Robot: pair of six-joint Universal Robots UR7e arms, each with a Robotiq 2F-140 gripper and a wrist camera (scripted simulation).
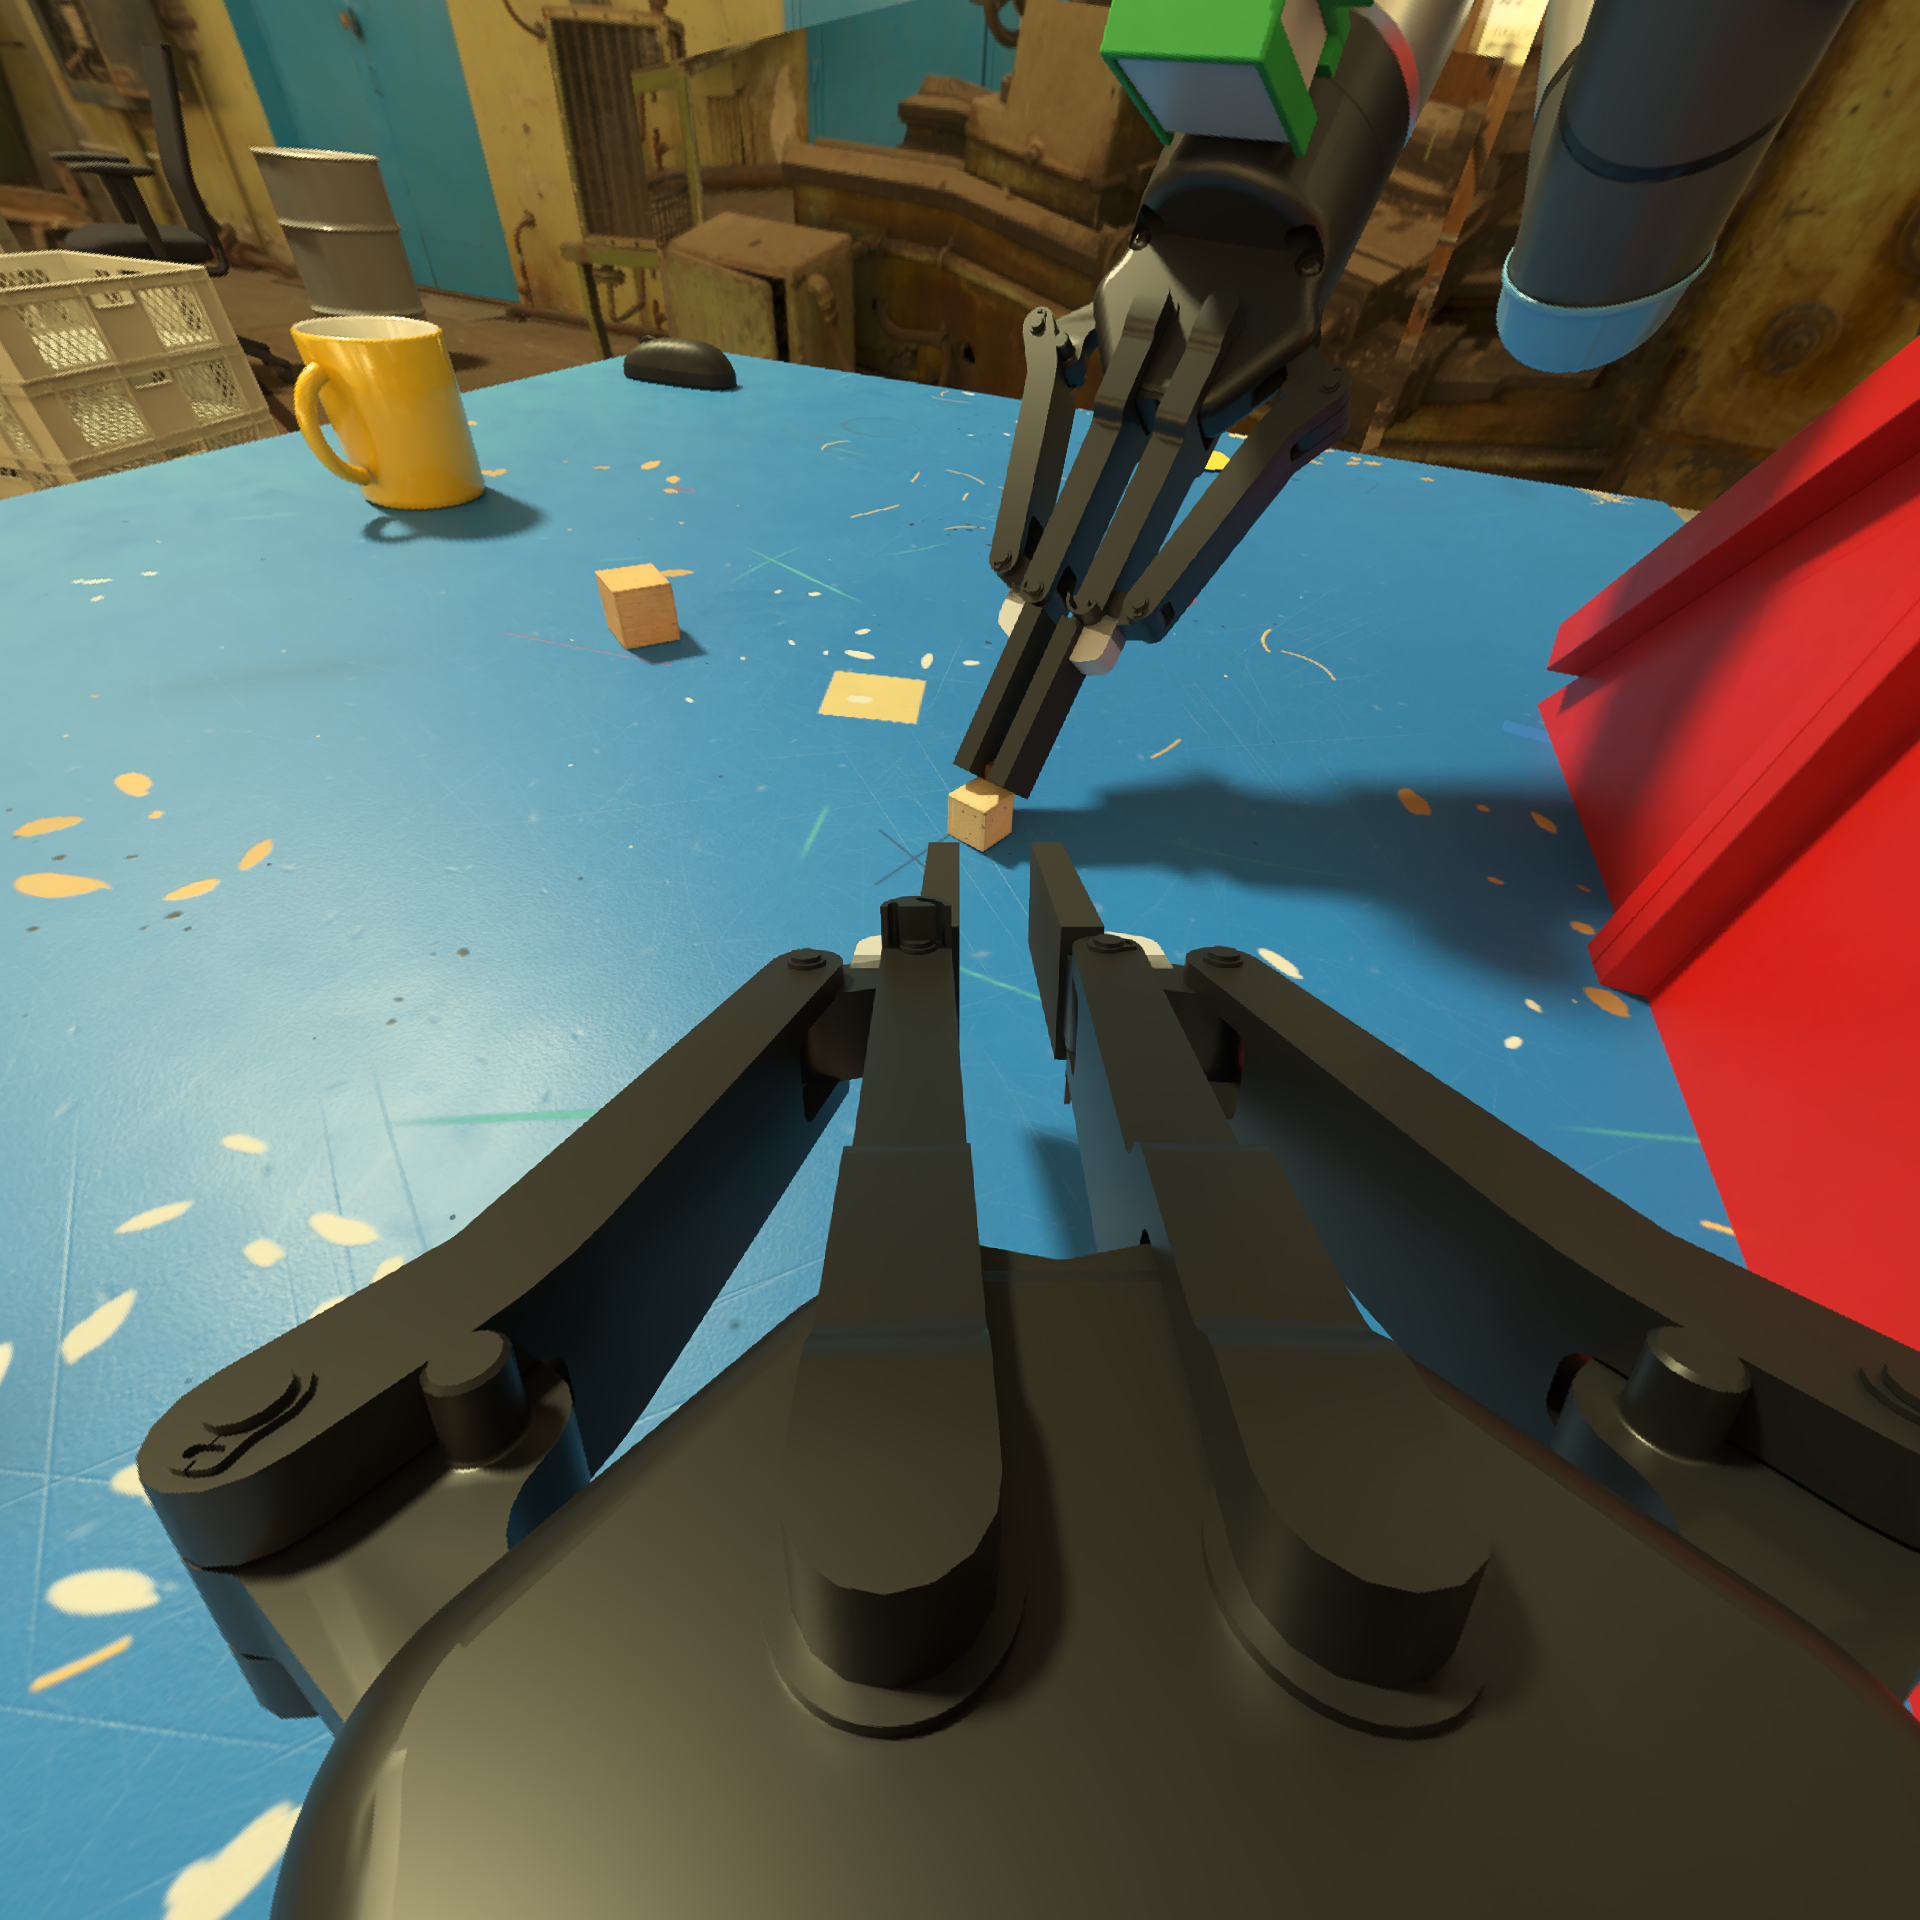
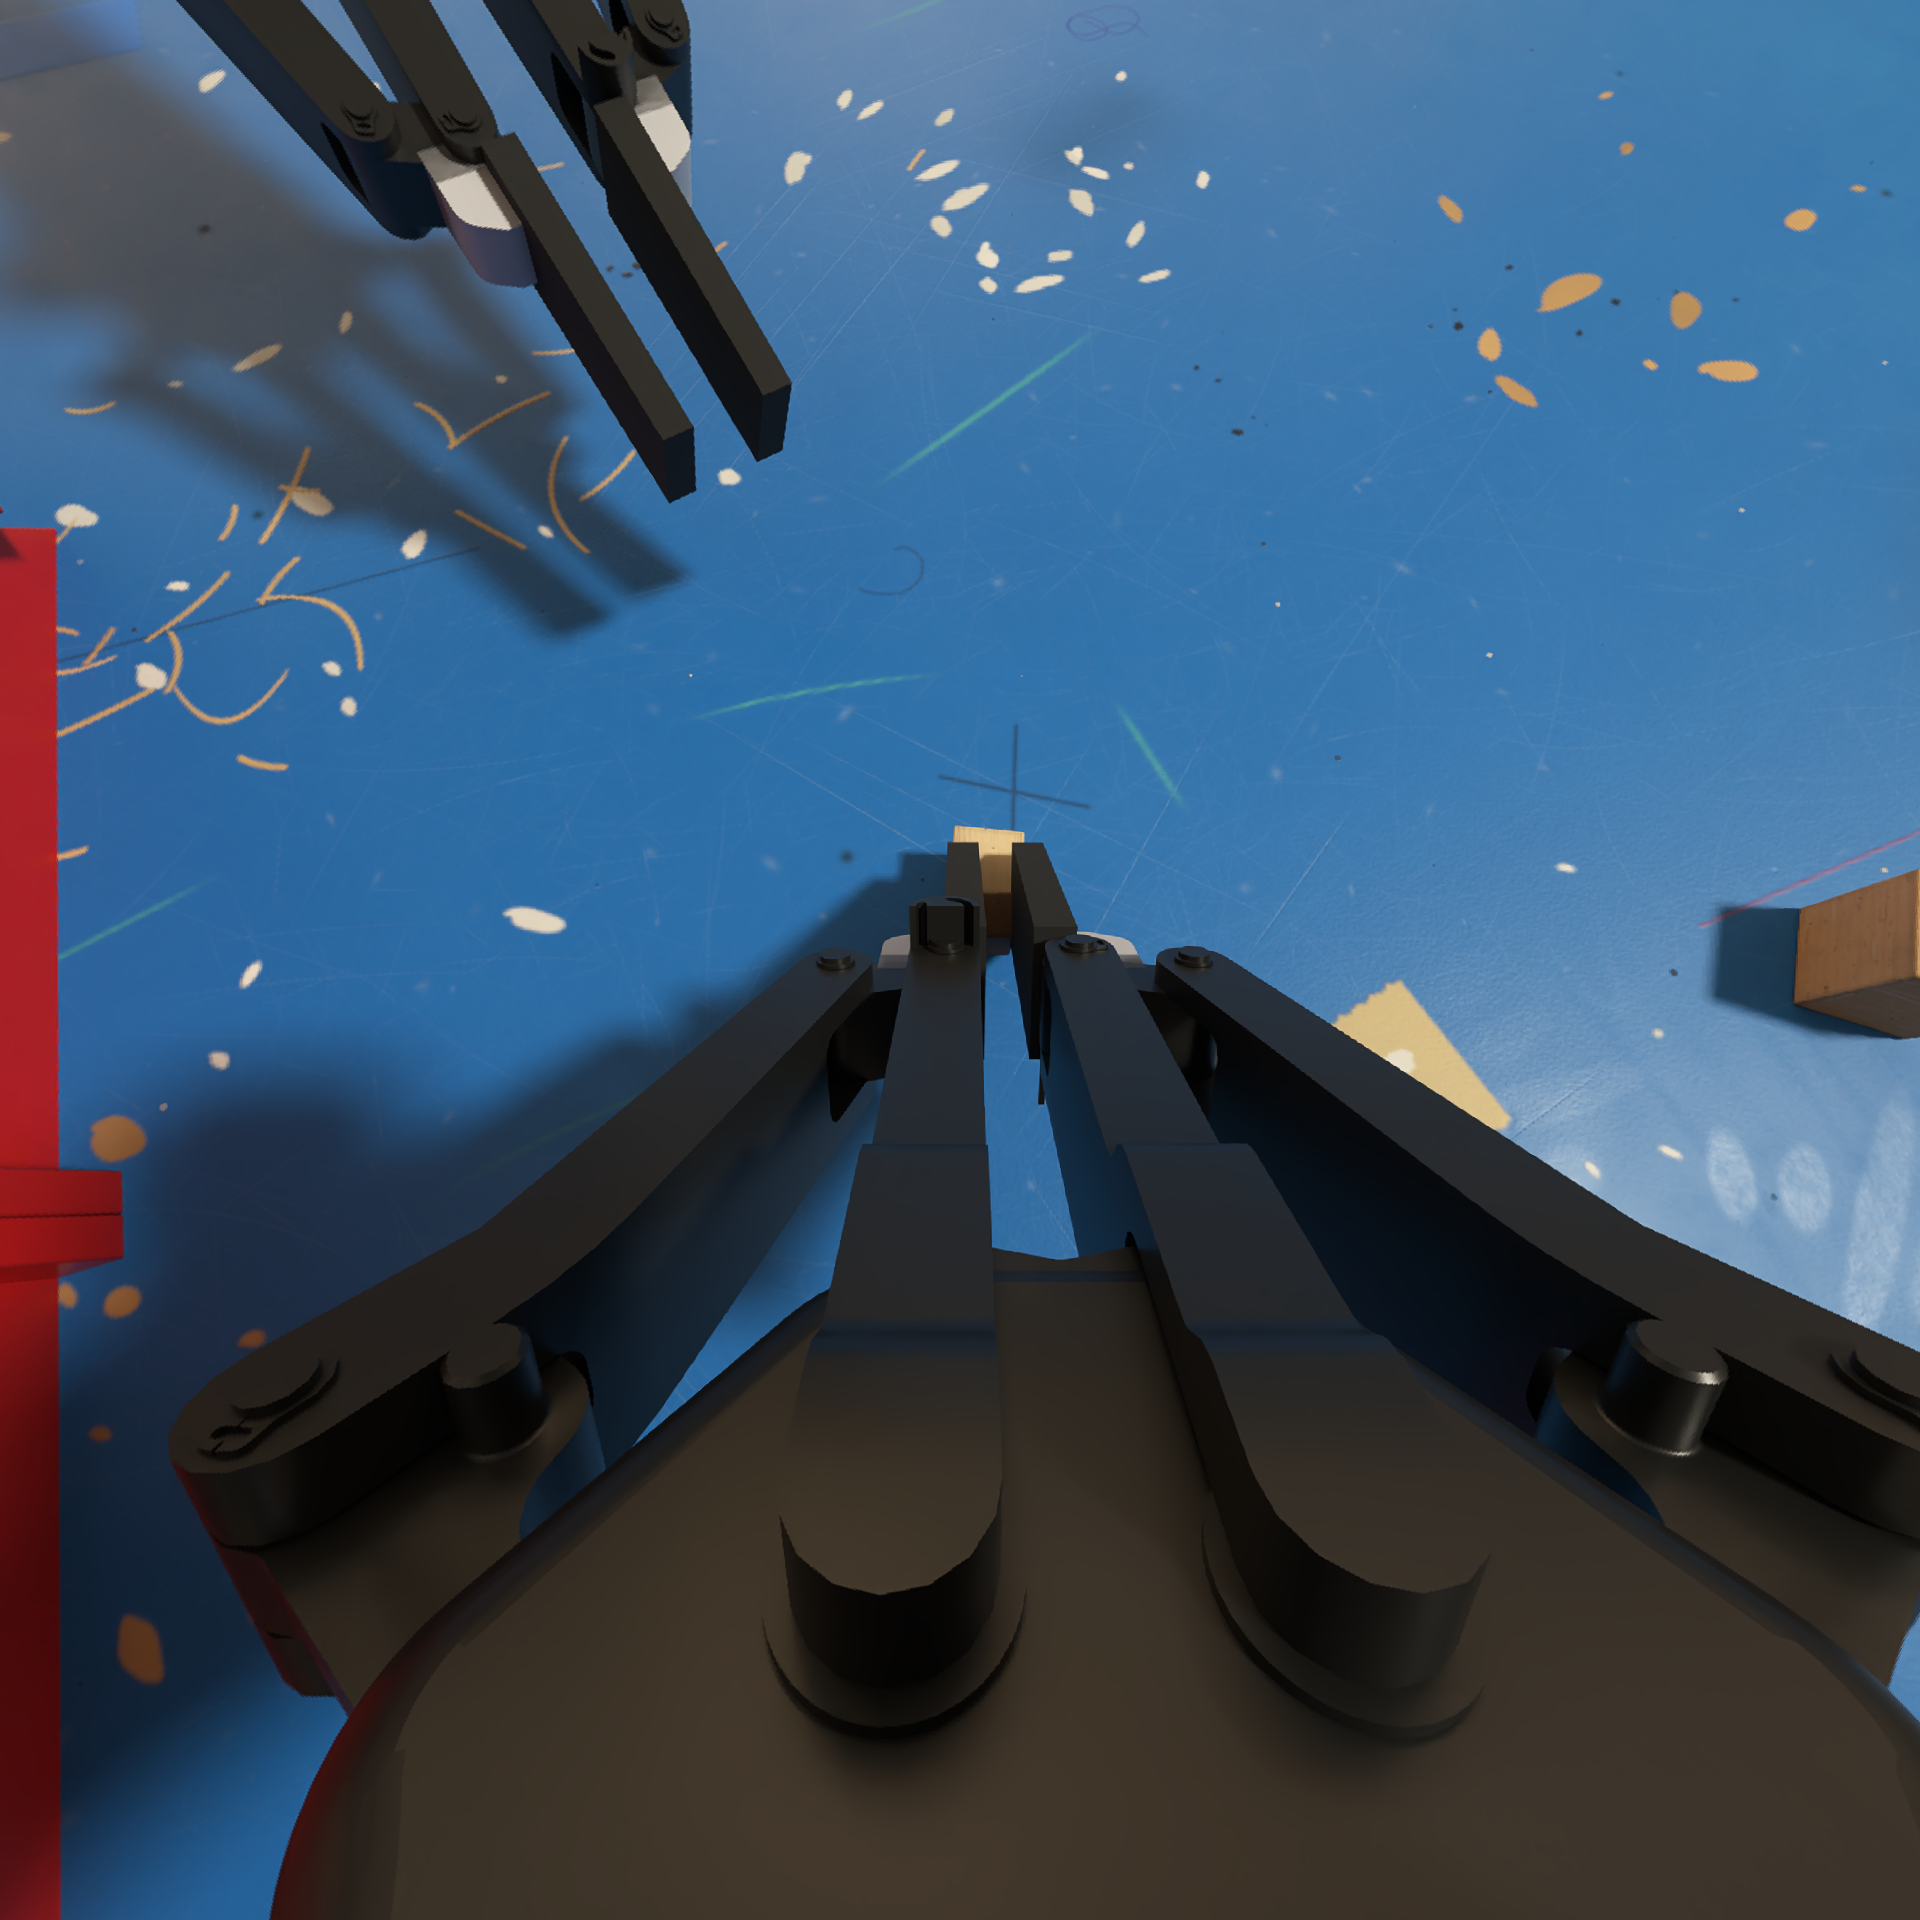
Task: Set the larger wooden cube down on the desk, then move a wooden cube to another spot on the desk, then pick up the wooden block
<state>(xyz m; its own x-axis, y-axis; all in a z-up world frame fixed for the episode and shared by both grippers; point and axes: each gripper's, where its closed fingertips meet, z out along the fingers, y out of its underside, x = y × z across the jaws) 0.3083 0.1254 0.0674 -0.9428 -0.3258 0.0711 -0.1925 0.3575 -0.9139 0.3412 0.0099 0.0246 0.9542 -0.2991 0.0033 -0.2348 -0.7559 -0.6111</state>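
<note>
A small wooden cube (image 1: 980, 816) sits at desk level on the blue desk (image 1: 416, 935). My right gripper (image 2: 997, 862) is shut on it from above, and the cube (image 2: 992, 836) shows between its fingertips. The right gripper also shows in the left wrist view (image 1: 992, 774), coming down steeply onto the cube. The larger wooden cube (image 1: 636, 605) stands alone on the desk farther left, and at the right edge of the right wrist view (image 2: 1860, 956). My left gripper (image 1: 994, 862) hovers just short of the small cube, its fingers a narrow gap apart and empty. It also shows in the right wrist view (image 2: 722, 457).
A yellow mug (image 1: 390, 416) stands at the far left and a black mouse (image 1: 681, 366) at the far edge. A red box (image 1: 1766, 779) walls the right side and shows in the right wrist view (image 2: 26, 1039). A flat yellow patch (image 1: 871, 696) lies between the cubes.
</note>
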